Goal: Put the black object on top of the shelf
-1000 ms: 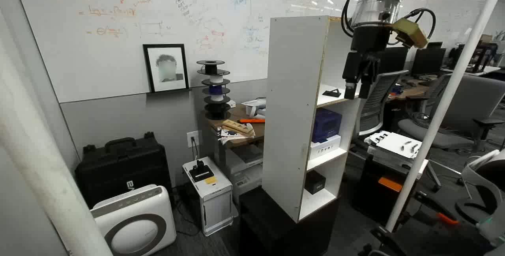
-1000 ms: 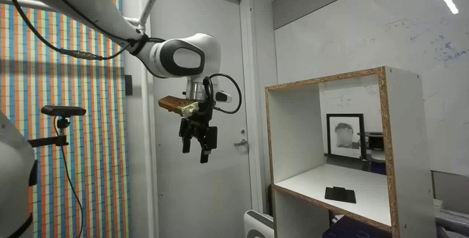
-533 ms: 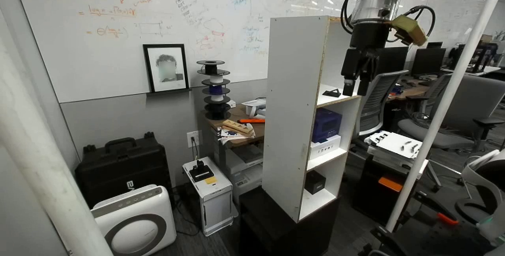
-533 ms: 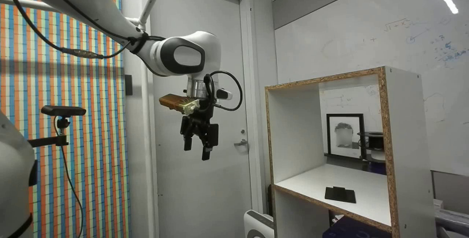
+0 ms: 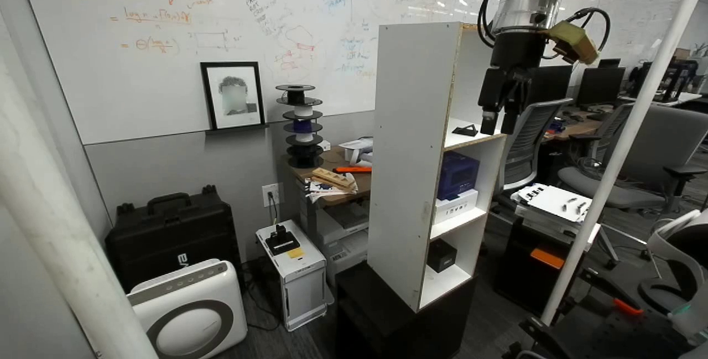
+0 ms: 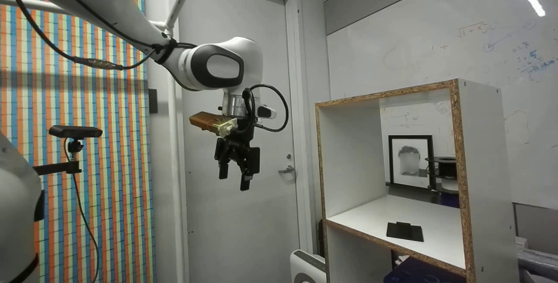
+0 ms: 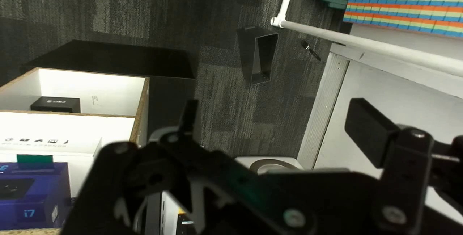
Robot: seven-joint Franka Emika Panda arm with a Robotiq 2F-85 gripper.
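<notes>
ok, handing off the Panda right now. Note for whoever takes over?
Gripper: open, nothing held, hanging clear of the white shelving unit.
Black bracket-like piece, likely the job's object: lying in the top compartment. A black box also sits in the bottom compartment.
Done: nothing grasped; if the top compartment counts as "on top", the piece is already there.
Left: otherwise, probably grasp the piece and lift it onto the top panel, whose upper face isn't visible.

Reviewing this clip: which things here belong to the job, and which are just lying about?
For the job:
shelf
black piece in its top compartment, likely the object meant
open hand

Just lying about:
blue box in the middle compartment
framed picture
stack of spools
white appliance
</notes>
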